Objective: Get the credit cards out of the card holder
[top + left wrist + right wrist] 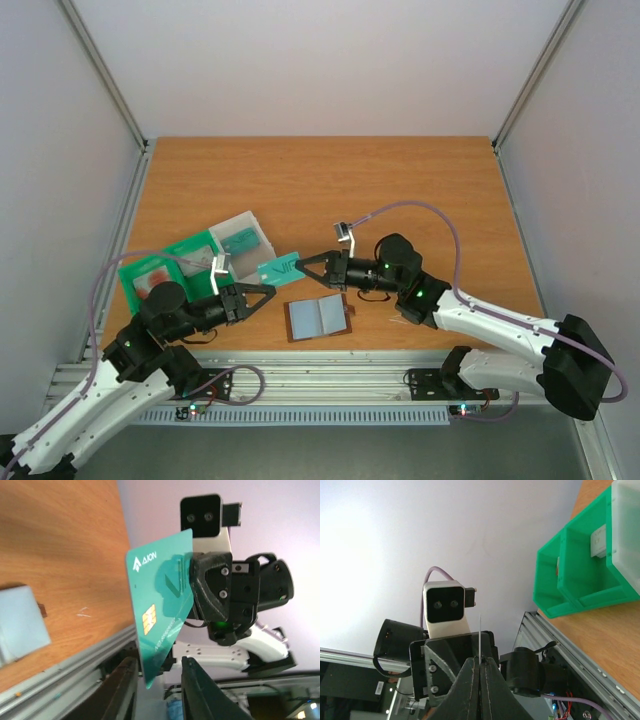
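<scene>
Right gripper (303, 265) is clamped on our green credit card (280, 268), long side aimed at the left gripper (270, 289), whose fingers sit apart around its free end.

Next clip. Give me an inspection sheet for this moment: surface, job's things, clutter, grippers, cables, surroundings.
Surface: wooden tabletop, with marks and scratches in the left wrist view.
Job's things: card holder lies open and flat near the front edge; teal credit card is held in the air between the arms; pale card with red marks lies in the green tray.
Clutter: translucent box sits at the tray's end with something teal inside.
Grippers: right gripper is shut on the teal credit card; left gripper has its jaws apart on either side of the card's free end.
Cables: purple cable arcs over the right arm; second cable loops beside the left arm.
Surroundings: white walls; metal rail at the near edge.
</scene>
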You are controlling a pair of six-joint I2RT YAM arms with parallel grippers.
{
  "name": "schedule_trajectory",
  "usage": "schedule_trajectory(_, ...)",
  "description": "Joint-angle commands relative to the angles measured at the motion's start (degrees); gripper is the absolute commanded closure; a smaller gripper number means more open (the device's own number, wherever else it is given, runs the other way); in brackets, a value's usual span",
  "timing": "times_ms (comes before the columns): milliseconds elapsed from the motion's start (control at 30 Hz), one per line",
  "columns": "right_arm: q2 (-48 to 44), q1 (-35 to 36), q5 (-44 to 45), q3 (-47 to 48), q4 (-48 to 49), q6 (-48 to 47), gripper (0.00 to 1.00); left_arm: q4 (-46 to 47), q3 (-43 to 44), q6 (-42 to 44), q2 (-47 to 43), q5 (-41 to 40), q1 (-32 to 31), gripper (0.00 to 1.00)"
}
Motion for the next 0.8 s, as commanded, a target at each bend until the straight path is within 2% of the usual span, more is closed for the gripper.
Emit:
schedule_trajectory(0, -2.12, 0.04, 1.85, -1.31, 0.55, 0.05, 0.99, 4.89, -1.04, -1.47, -1.2, -0.89, -0.16, 0.81)
schedule_trajectory(167, -2.34, 0.01, 2.31, -1.36, -1.19, 0.04, 0.99, 4.89, -0.93, -1.75, -1.15, -1.62, -0.16, 0.99)
schedule_trajectory(433, -2.08, 0.08, 3.13, -3.11, -2.7, 0.36, 0.98, 0.51, 0.26, 0.29, -1.8, -3.14, -0.12, 1.0)
schedule_trajectory(600, -4.6, 0.08, 5.5, -1.49, -12.36, -1.92, 0.82, -3.82, 1.15, 1.97, -2.19, -4.53, -0.1, 1.0)
schedule_trajectory(767, -9.07, 0.08, 8.55, -0.77, -22.67, -5.69, 0.57, -8.2, 1.73, 4.29, -2.05, -6.85, -0.1, 0.99)
